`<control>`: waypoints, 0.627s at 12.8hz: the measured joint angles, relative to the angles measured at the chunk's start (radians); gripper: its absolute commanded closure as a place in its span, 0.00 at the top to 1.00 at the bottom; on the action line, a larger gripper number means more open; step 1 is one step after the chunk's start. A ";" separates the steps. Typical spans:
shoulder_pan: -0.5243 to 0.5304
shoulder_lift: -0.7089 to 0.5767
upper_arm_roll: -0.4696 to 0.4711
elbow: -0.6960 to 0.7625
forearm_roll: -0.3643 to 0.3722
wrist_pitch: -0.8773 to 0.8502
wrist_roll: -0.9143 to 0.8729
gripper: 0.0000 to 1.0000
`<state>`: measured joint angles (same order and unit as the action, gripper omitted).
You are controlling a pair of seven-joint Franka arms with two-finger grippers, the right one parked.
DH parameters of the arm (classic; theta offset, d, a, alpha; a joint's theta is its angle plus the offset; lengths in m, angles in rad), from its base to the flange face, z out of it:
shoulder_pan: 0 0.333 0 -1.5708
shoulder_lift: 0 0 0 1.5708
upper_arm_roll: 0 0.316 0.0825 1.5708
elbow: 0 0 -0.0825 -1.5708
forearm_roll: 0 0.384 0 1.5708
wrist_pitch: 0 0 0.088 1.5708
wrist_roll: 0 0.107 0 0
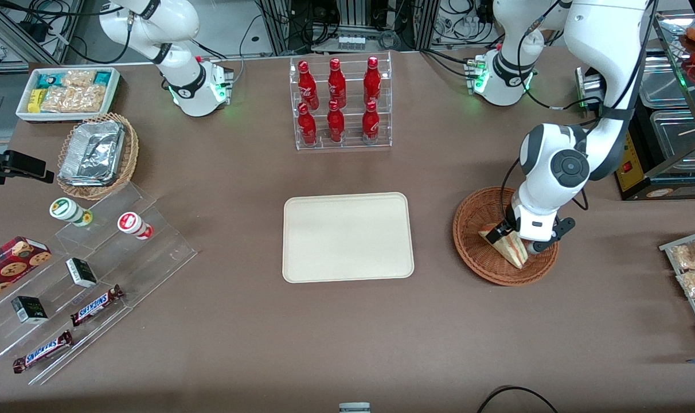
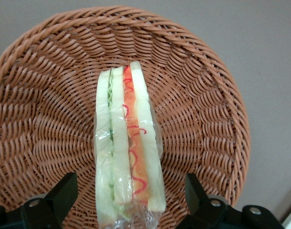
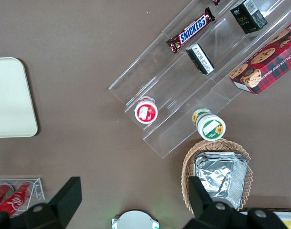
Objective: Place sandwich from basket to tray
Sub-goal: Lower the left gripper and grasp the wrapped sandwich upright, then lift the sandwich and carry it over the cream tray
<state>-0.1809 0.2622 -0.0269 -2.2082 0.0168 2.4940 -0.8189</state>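
Observation:
The sandwich [image 1: 512, 248] [image 2: 128, 152], a plastic-wrapped wedge of white bread with red and green filling, lies in the round reddish-brown wicker basket [image 1: 468, 229] [image 2: 207, 114] toward the working arm's end of the table. My left gripper [image 1: 518, 240] [image 2: 130, 195] hangs low over the basket, open. One black finger [image 2: 64, 193] stands on each side of the sandwich's wide end, with a gap between each finger and the bread. The cream-white tray [image 1: 347, 238] [image 3: 11, 95] lies flat at the table's middle, with nothing on it.
A clear rack of red bottles [image 1: 342, 103] stands farther from the front camera than the tray. Toward the parked arm's end are a tan basket with a foil container [image 1: 95, 152], a white snack box [image 1: 66, 92] and acrylic steps with snacks [image 1: 84, 287]. Packets [image 1: 694, 269] lie near the working arm's edge.

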 measured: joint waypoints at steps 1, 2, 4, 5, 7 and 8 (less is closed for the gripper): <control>0.000 0.009 0.000 0.000 0.000 0.010 -0.002 0.06; 0.000 0.016 0.000 0.001 0.000 0.020 -0.007 0.00; 0.000 0.020 0.001 0.007 0.000 0.024 -0.015 0.00; 0.000 0.020 0.001 0.018 0.000 0.017 -0.015 0.00; -0.001 0.014 0.000 0.066 0.011 -0.074 -0.014 0.00; -0.002 0.003 -0.001 0.106 0.028 -0.159 -0.014 0.00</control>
<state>-0.1825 0.2656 -0.0282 -2.1024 0.0449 2.3347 -0.8333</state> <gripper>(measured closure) 0.705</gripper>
